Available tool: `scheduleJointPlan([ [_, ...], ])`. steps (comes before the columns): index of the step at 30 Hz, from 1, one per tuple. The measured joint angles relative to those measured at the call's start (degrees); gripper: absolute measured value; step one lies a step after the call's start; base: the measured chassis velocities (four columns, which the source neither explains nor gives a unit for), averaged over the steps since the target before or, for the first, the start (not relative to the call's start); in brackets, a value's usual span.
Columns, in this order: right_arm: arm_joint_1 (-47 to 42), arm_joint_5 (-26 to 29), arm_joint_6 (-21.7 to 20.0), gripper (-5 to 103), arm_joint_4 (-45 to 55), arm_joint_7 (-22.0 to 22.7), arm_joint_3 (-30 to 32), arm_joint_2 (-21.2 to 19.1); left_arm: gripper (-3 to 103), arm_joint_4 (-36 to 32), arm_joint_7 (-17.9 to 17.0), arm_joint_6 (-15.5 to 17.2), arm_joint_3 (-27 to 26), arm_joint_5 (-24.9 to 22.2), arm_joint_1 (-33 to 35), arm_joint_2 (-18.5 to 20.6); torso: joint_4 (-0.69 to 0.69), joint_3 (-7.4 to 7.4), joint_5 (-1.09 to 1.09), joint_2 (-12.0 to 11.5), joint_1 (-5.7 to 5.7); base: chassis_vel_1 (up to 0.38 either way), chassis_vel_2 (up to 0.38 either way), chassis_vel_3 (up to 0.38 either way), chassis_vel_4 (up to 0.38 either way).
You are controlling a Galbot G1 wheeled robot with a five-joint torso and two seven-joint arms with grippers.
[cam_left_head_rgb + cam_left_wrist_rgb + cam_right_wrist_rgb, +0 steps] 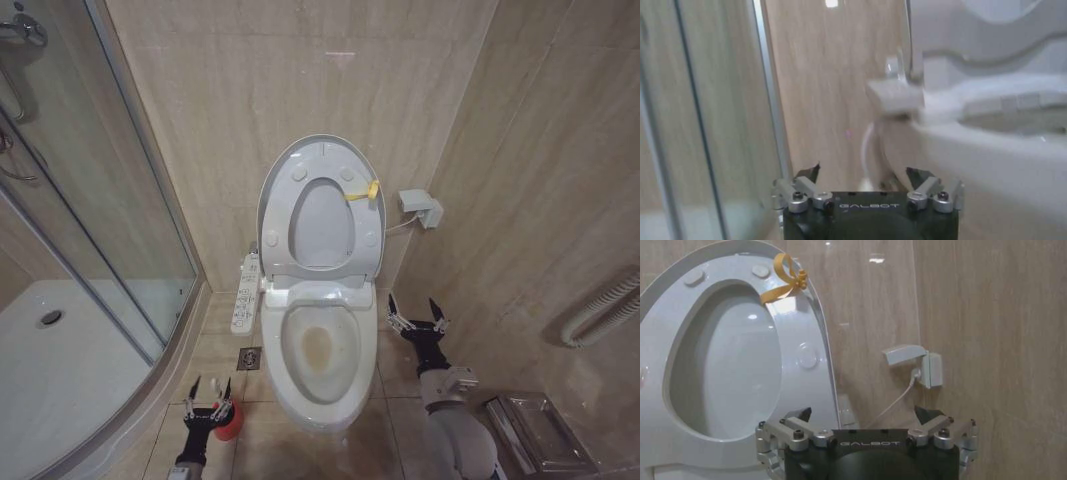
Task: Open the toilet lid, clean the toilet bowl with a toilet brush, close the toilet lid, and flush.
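Note:
The toilet lid [322,225] stands raised against the back wall with the seat ring [275,215] up against it. A yellow tag [365,192] hangs at its right edge. Below it the toilet bowl [285,372] lies open, with a brownish stain [318,348] inside. My left gripper [210,392] is open, in the air left of the bowl, right beside the red holder cup [229,422]. The white top of the toilet brush's handle shows. My right gripper [417,318] is open just right of the bowl's rim. The right wrist view shows the lid [727,360], the tag [783,282] and that gripper [863,416] holding nothing.
A long white control panel [245,293] juts from the toilet's left side. A glass shower enclosure [100,200] and its white tray [60,370] fill the left. There is a floor drain [249,357] left of the bowl, and a wall socket [420,207], a wall hose [600,315] and a metal box [540,430] at the right.

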Motion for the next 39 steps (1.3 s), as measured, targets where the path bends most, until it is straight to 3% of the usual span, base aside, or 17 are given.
scheduleJointPlan([
  [3,0.0,0.0,0.0,100,0.0,0.0,0.0,0.0,85,-5.1,-3.3,-0.1,-2.9,5.0,2.9,-0.1,0.01,0.0,-0.01,0.0,0.0,0.0,0.0,0.0,0.0],
  [5,0.0,0.0,0.0,100,0.0,0.0,0.0,0.0,85,-7.1,-3.7,0.2,-3.7,5.5,3.8,-0.1,0.0,0.0,-0.01,0.0,0.0,0.0,0.0,0.0,0.0],
  [6,0.0,0.0,0.0,100,0.0,0.0,0.0,0.0,100,-10.6,-4.1,1.4,-4.9,5.8,5.3,0.0,0.01,0.0,0.0,0.0,0.0,0.0,0.0,0.0,0.0],
  [8,0.0,0.0,0.0,100,0.0,0.0,0.0,0.0,100,-13.7,-4.3,2.7,-5.7,5.8,6.5,0.1,0.01,0.0,0.0,0.0,0.0,0.0,0.0,0.0,0.0],
  [10,0.0,0.0,0.0,100,0.0,0.0,0.0,0.0,100,-20.2,-4.6,6.0,-7.1,5.8,8.8,0.2,0.0,0.0,0.0,0.0,0.0,0.0,0.0,0.0,0.0],
  [11,0.0,0.0,0.0,100,0.0,0.0,0.0,0.0,100,-26.1,-4.9,9.1,-8.0,5.7,11.0,0.4,0.0,0.0,0.01,0.0,0.0,0.0,0.0,0.0,0.0],
  [13,0.0,0.0,0.0,100,0.0,0.0,0.0,0.0,100,-28.0,-5.0,10.0,-8.3,5.7,11.6,0.5,0.01,0.0,0.0,0.0,0.0,0.0,0.0,0.0,0.0],
  [16,0.0,0.0,0.0,100,0.0,0.0,0.0,0.0,100,-39.2,-4.1,15.3,-10.2,4.8,15.7,0.7,0.02,0.0,0.01,0.0,0.0,0.0,0.0,0.0,0.0],
  [17,0.0,0.0,0.0,100,0.0,0.0,0.0,0.0,100,-39.2,-4.1,15.3,-10.2,4.8,15.7,0.7,0.02,0.0,0.01,0.0,0.0,0.0,0.0,0.0,0.0],
  [19,0.0,0.0,0.0,100,0.0,0.0,0.0,0.0,100,-43.2,-2.5,18.3,-10.9,2.6,16.2,0.2,0.02,0.0,0.02,0.0,0.0,0.0,0.0,0.0,0.0],
  [26,0.0,0.0,0.0,100,0.0,0.0,0.0,0.0,100,-45.5,-0.6,22.3,-12.2,-0.2,14.3,-1.9,0.0,0.0,0.0,0.0,0.0,0.0,0.0,0.0,0.0],
  [28,0.0,0.0,0.0,100,0.0,0.0,0.0,0.0,100,-47.5,-0.6,25.8,-12.4,-3.2,14.8,-1.5,0.02,0.0,0.0,0.0,0.0,0.0,0.0,0.0,0.0],
  [32,0.0,0.0,0.0,100,0.0,0.0,0.0,0.0,100,-49.0,-0.2,28.6,-12.3,-4.7,14.8,-1.0,0.01,0.0,0.0,0.0,0.0,0.0,0.0,0.0,0.0],
  [39,0.0,0.0,0.0,100,0.0,0.0,0.0,0.0,100,-47.9,4.2,26.9,-12.6,-5.4,14.0,-1.2,0.01,0.0,0.0,0.0,0.0,0.0,0.0,0.0,0.0],
])
